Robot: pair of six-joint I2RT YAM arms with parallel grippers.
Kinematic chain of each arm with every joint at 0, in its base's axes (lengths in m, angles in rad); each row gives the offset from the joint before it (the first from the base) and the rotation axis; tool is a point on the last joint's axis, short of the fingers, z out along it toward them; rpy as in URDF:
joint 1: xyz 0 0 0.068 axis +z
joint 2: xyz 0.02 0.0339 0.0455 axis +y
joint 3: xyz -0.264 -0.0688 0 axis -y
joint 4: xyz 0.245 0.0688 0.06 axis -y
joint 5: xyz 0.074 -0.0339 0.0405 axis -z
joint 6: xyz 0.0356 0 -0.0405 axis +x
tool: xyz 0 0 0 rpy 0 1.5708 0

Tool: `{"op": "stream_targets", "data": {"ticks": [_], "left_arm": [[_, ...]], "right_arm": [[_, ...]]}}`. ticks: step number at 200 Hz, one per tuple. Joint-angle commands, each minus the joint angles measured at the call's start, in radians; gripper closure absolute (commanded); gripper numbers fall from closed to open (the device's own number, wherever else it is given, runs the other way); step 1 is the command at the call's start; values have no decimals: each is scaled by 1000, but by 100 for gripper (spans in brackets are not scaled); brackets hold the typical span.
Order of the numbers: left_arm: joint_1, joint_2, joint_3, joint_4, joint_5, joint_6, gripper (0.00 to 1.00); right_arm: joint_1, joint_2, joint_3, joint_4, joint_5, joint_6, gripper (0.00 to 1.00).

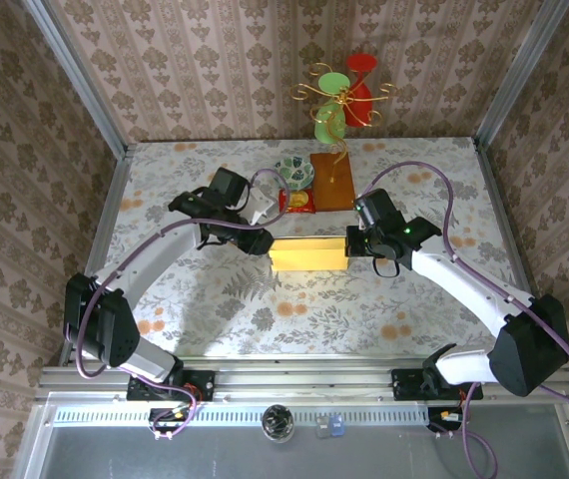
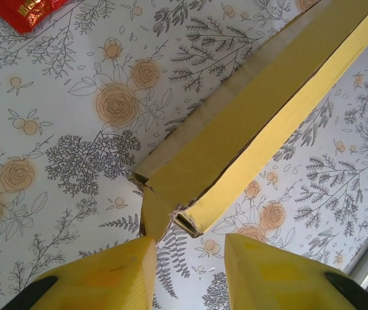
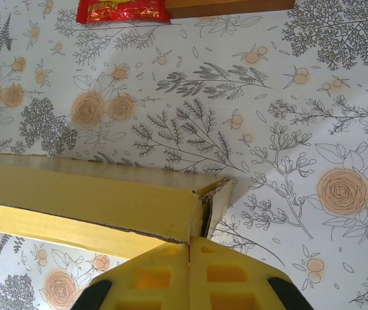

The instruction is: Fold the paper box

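The paper box (image 1: 308, 253) is a long yellow folded shape lying across the middle of the table. My left gripper (image 1: 264, 242) is at its left end. In the left wrist view that gripper (image 2: 190, 240) is open, and the box's (image 2: 248, 116) torn-looking end corner and a loose flap sit just beyond the fingertips, with nothing between them. My right gripper (image 1: 350, 245) is at the right end. Seen from the right wrist, it (image 3: 190, 243) is shut, tips pressed against the box's (image 3: 87, 200) end corner beside a part-open end flap. Whether cardboard is pinched there is unclear.
A small red packet (image 1: 297, 200) (image 2: 26, 11) (image 3: 122, 11) and an orange-brown board (image 1: 331, 180) (image 3: 229, 6) lie just behind the box. A patterned bowl (image 1: 294, 172) and a green-and-red ornament (image 1: 344, 95) stand at the back. Papered walls close in the table.
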State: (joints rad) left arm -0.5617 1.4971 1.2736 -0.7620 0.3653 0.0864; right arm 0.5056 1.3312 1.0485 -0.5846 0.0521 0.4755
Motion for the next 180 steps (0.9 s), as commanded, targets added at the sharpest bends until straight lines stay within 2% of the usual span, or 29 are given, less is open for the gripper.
{"op": "stream_targets", "data": {"ticks": [1,20,82,180], "left_arm": [[-3,-54,29,7,0,16,63],[8,-52,18,1,-2,16,60],[22,38,72,-30,-5,40,61],[16,77,82,-32,-8,50,69]], "right_arm": [[-2,18,22,-37,-15,13,100],[-3,17,18,-32,-15,18,100],[-4,10,15,-34,-17,19,100],[-7,12,15,-33,-21,19,100]]}}
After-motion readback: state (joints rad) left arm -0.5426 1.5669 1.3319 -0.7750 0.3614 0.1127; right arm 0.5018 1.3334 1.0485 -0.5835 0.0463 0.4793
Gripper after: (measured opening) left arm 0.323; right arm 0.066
